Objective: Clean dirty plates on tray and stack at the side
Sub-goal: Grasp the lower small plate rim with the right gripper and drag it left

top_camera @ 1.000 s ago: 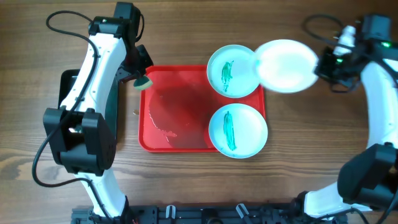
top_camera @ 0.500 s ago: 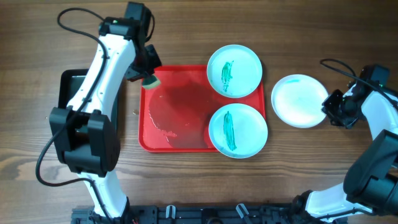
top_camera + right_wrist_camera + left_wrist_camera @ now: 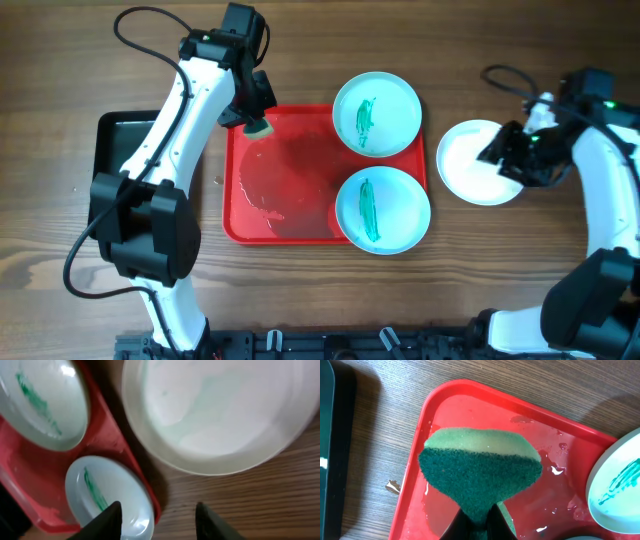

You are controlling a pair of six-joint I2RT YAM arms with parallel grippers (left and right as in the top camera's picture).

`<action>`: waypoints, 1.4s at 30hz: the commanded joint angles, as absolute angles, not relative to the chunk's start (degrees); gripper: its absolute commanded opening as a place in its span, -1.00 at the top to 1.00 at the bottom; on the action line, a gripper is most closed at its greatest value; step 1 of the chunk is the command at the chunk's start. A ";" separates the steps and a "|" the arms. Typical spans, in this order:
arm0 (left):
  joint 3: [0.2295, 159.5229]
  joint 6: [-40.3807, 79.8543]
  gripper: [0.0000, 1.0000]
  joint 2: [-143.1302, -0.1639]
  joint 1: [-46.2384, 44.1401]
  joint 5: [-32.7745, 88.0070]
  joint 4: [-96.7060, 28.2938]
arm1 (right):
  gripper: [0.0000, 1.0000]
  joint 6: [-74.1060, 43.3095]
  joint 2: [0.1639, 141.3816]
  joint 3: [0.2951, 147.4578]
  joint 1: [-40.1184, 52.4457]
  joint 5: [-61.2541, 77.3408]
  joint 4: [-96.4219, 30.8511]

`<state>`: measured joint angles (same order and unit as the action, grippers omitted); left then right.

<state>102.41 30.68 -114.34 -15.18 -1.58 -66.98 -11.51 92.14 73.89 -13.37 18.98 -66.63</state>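
Overhead, the far cyan plate (image 3: 376, 113) and the near cyan plate (image 3: 383, 209) sit on the right end of the red tray (image 3: 280, 195). Each has a teal-green smear across its middle and juts a little past the rim. The white plate (image 3: 462, 168) lies off the tray, on the table (image 3: 300, 300) just to its right. My right wrist view shows only a faint greenish haze on it. The tray's left part is bare and wet. My left gripper (image 3: 477, 521) is clamped on a green sponge (image 3: 480, 467), held over the tray's far left corner. My right gripper (image 3: 157, 520) hangs over the white plate in the overhead view, its fingers spread apart with nothing between them. A black tray (image 3: 112, 165) lies on the table's left side, partly under my left arm.
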 commanded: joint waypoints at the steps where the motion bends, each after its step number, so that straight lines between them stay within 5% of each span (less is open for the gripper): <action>1: 103.18 30.22 0.92 -113.36 -15.27 -1.54 -66.81 | 0.13 -8.99 91.90 70.83 -7.31 20.34 -66.85; 11: 103.18 30.22 0.92 -113.36 -15.27 -1.56 -66.81 | 0.28 -12.23 92.31 56.82 4.16 14.26 -57.63; 23: 103.18 30.22 0.91 -113.36 -15.27 -2.44 -66.81 | 0.48 -12.64 92.42 50.50 5.45 12.08 -45.84; 26: 103.18 30.20 0.91 -113.36 -15.27 -2.46 -66.81 | 0.91 -12.64 92.42 50.22 5.45 12.05 -45.80; 36: 103.18 30.22 0.90 -113.36 -15.27 -2.61 -66.78 | 0.91 -12.62 92.23 55.51 6.46 20.71 -52.88; 42: 103.18 30.22 0.91 -113.36 -15.27 -2.61 -66.81 | 0.91 -22.68 92.27 64.40 17.39 18.57 -52.62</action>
